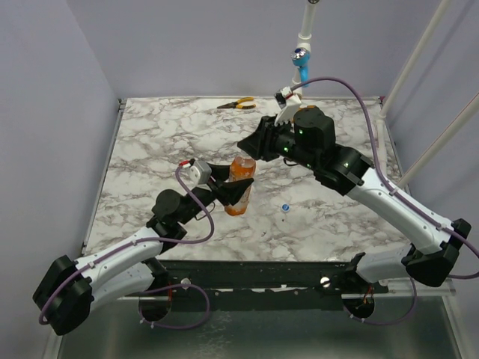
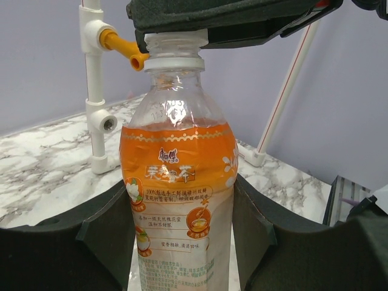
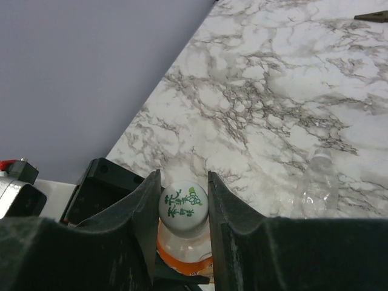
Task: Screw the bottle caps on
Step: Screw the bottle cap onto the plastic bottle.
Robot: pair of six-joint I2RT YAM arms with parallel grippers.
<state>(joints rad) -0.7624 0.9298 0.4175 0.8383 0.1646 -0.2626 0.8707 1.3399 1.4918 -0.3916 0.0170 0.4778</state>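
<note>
The bottle [image 1: 241, 173] is held upright above the table's middle, clear plastic with orange contents and an orange label [image 2: 179, 151]. My left gripper [image 1: 233, 196] [image 2: 182, 218] is shut on its lower body, one finger on each side. On the bottle's neck sits the whitish cap [image 3: 183, 207] [image 2: 176, 42], printed with green characters. My right gripper [image 1: 251, 148] [image 3: 183, 194] comes in from the right and is shut on this cap, both fingers pressed against its sides. The blue cap [image 1: 285, 207] lies alone on the marble to the right of the bottle.
Yellow-and-black-handled pliers [image 1: 237, 104] lie at the far edge. A white pipe with a blue valve handle [image 1: 299, 63] rises at the back right, and an orange valve handle [image 2: 121, 48] sticks out behind the bottle. A small clear bottle [image 3: 316, 185] stands on the marble nearby.
</note>
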